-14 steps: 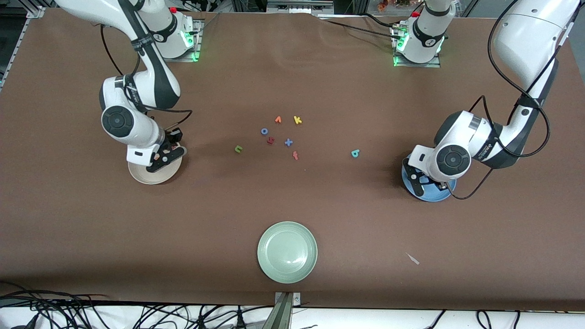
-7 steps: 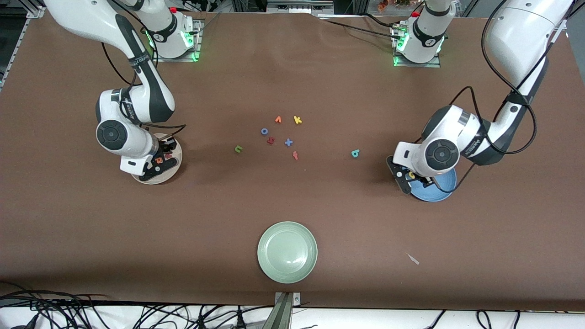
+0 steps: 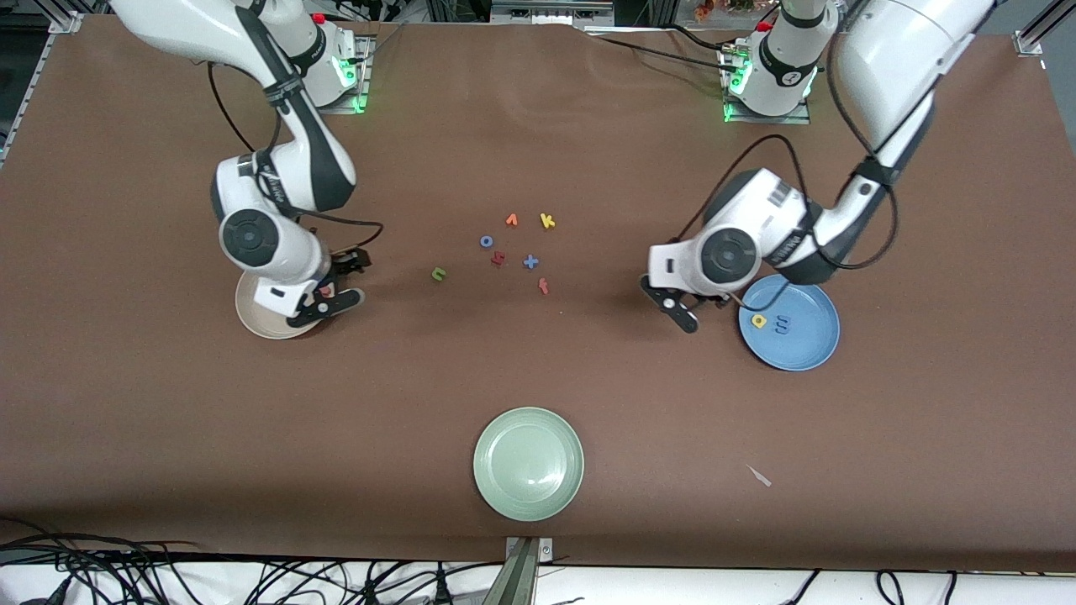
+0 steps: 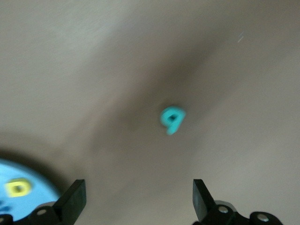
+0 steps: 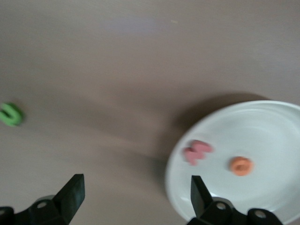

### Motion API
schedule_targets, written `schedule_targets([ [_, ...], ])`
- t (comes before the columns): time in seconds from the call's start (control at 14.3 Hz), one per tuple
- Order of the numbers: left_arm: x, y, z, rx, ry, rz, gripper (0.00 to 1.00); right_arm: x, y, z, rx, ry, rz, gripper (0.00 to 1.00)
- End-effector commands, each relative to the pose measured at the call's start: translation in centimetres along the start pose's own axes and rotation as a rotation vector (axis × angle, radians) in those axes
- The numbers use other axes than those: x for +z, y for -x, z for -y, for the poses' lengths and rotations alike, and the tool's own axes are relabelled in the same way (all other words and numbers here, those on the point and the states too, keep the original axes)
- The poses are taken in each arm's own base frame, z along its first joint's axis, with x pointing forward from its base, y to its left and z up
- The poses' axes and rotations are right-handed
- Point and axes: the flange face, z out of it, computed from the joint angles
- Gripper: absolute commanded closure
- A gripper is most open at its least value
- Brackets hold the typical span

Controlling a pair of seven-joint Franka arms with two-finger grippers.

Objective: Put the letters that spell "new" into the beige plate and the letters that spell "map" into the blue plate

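The blue plate (image 3: 811,349) holds the yellow a (image 3: 759,320) and the blue m (image 3: 782,323). My left gripper (image 3: 702,309) is open and empty over the cloth beside that plate, toward the table's middle. The teal p (image 4: 172,118) lies on the cloth just ahead of its fingers; the arm hides it in the front view. The beige plate (image 5: 262,131) holds the pinkish-red w (image 5: 197,151) and the orange e (image 5: 241,165). My right gripper (image 3: 349,279) hangs open and empty over that plate's edge (image 3: 252,319). The green n (image 3: 438,273) lies alone on the cloth.
A cluster of loose letters lies mid-table: orange v (image 3: 511,220), yellow k (image 3: 547,221), blue o (image 3: 486,241), a dark red letter (image 3: 498,258), blue x (image 3: 530,262) and a red one (image 3: 543,286). A pale green plate (image 3: 528,475) sits nearest the front camera.
Both grippers have opened; the yellow a now lies in the blue plate and the orange e in the beige one. My left hand has moved off its plate toward the table's middle.
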Motion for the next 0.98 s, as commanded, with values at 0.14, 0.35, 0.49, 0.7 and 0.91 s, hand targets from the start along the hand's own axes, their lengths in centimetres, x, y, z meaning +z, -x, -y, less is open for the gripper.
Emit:
schedule_targets([
  [0.14, 3.3, -1.3, -4.2, -0.091, 0.015, -0.026, 0.00, 0.7, -0.5, 6.7, -0.083, 0.001, -0.009, 0.00],
  [0.35, 5.5, -1.0, -4.9, -0.071, 0.016, -0.073, 0.00, 1.1, -0.6, 11.8, -0.197, 0.015, -0.065, 0.00],
  [0.49, 5.9, -0.9, -4.3, -0.027, -0.057, -0.083, 0.00, 2.1, -0.7, 12.7, -0.228, 0.010, -0.115, 0.00],
  [0.7, 6.8, -1.3, -3.2, -0.037, -0.065, -0.096, 0.00, 3.7, -1.1, 14.2, -0.333, 0.048, -0.151, 0.00],
  [0.91, 7.4, -1.6, -3.5, -0.049, -0.101, -0.111, 0.00, 4.5, -1.4, 15.5, -0.431, 0.119, -0.170, 0.00],
])
